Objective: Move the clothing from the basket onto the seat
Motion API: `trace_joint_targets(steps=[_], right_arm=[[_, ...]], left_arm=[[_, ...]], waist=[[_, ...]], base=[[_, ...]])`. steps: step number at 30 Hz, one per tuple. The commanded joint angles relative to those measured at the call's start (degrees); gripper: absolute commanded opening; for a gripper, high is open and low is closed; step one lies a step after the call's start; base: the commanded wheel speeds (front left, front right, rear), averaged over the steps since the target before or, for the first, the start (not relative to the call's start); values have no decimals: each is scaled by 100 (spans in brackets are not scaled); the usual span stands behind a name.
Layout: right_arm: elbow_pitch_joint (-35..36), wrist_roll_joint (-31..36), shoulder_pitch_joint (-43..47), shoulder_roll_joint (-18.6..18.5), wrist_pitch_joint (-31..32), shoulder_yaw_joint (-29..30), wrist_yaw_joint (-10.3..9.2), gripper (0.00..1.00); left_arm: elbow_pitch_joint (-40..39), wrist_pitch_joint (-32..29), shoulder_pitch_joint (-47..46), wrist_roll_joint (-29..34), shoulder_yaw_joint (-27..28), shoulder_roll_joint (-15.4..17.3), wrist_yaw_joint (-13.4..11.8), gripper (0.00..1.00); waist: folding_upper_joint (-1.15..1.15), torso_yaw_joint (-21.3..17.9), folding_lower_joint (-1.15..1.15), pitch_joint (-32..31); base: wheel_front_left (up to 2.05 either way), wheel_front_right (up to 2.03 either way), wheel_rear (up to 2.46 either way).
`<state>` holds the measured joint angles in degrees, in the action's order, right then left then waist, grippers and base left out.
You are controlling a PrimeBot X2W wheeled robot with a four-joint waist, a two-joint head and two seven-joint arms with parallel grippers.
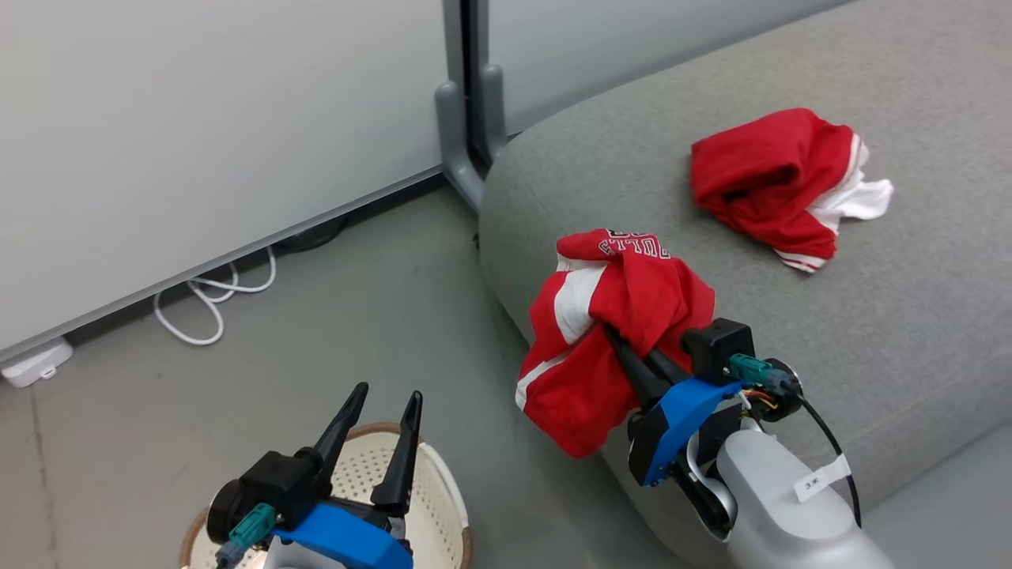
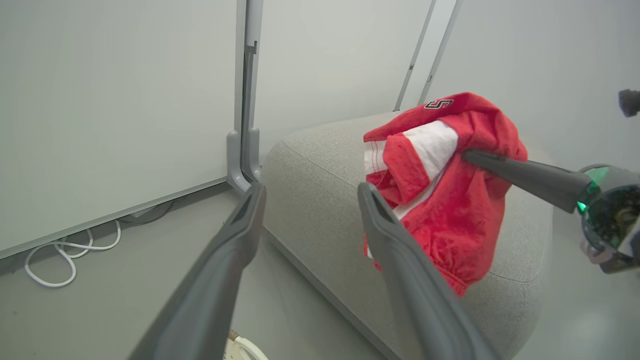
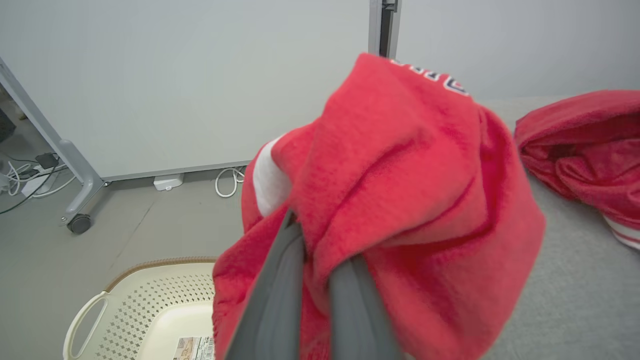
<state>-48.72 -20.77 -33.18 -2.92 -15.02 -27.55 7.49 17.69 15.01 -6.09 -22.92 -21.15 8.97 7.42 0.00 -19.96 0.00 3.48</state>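
While the right pincer pinches the BULLS jersey between its pressed-together fingers, the cloth hangs bunched around their tips at the rounded edge of the seat. To its left and lower, the left pincer stands spread, holding nothing, above the basket. Beyond the right pincer, the plain red garment lies on the seat.

Bright, even, diffuse light fills every view. Beneath the right gripper, the jersey casts only a faint, soft-edged shadow on the sofa. Close around that gripper in its wrist view, cloth and fingers look soft and unfocused. Beyond the left gripper, the panel edges lean with wide-angle distortion.
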Motion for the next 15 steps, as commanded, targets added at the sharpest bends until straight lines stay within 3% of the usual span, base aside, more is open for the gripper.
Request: trace_joint_targets(steps=[1,15], right_arm=[[50,-16,64,4,-22,-6,1,0],[77,-33,84,3,-22,101,1,0]], left_arm=[[-32,25,-39,26,23,26,7,100],[-43,25,-115,101,-34,61,7,100]], waist=[[0,-279,0,41],[0,-1086,0,158]], base=[[0,0,0],[0,0,0]])
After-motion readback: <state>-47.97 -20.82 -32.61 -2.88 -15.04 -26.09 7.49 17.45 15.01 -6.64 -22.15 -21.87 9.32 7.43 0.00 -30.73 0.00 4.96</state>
